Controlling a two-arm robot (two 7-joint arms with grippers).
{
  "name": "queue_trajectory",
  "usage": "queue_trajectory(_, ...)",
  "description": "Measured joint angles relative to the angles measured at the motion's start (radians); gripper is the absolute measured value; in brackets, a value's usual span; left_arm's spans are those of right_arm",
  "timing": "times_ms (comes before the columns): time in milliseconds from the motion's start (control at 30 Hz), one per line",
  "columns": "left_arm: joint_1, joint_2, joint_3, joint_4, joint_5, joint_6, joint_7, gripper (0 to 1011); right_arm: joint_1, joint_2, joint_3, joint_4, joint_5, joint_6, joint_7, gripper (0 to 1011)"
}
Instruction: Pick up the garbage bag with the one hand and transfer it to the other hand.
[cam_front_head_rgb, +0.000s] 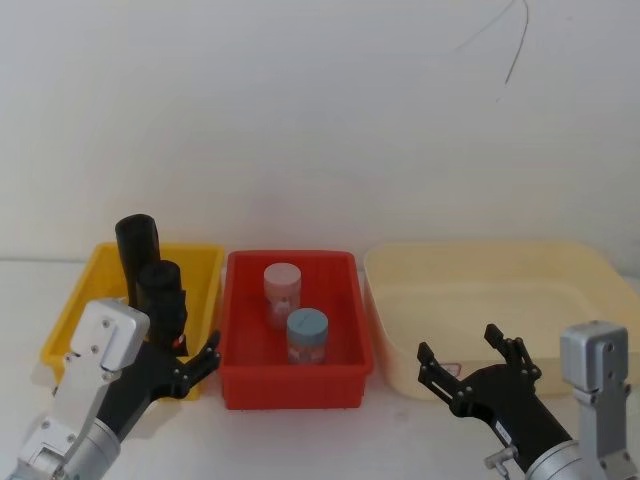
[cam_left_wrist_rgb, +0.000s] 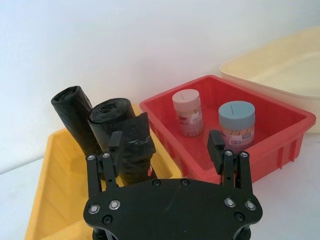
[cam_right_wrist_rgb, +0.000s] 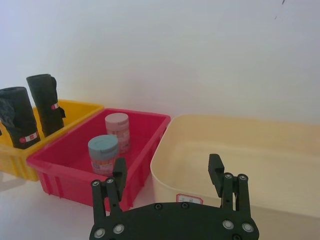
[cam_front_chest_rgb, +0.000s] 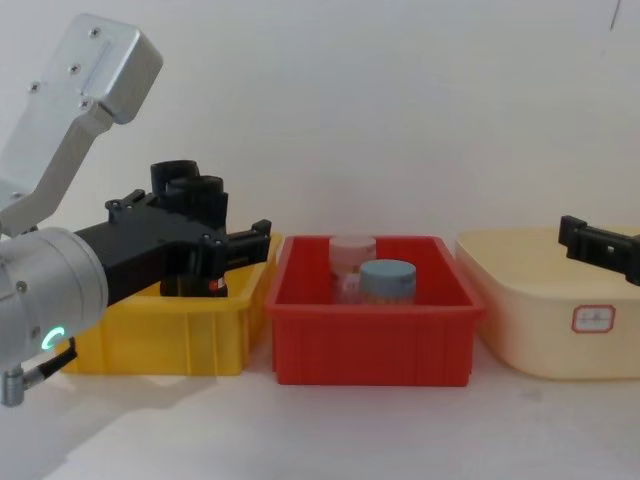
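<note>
Now centre your spread left claw (cam_left_wrist_rgb: 165, 142) on the nearer garbage bag (cam_left_wrist_rgb: 127, 140), upright in the yellow bin (cam_left_wrist_rgb: 55, 190) at left, before closing, while your right claw (cam_right_wrist_rgb: 170, 172) hovers spread at near right.

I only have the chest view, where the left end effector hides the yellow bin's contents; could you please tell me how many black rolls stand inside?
Observer: Two: the nearer garbage bag and a second roll behind it, both upright in the yellow bin.
Operator: Is either gripped?
Observer: No, the left end effector is open, facing the nearer one.
Operator: And the right?
Observer: The right end effector is open, before the cream tub.
</note>
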Motion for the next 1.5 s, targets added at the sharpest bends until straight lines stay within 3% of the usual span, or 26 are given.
queue_trajectory(833, 0.000, -0.001, -0.003, -0.001, 0.004, 0.000, 0.005, 1000, 0.000, 0.000, 0.000, 0.000, 0.000, 0.000, 0.000, 1001)
queue_trajectory(1500, 0.012, -0.016, -0.058, 0.002, 0.015, 0.033, 0.057, 1000, 0.000, 0.000, 0.000, 0.000, 0.000, 0.000, 0.000, 1001)
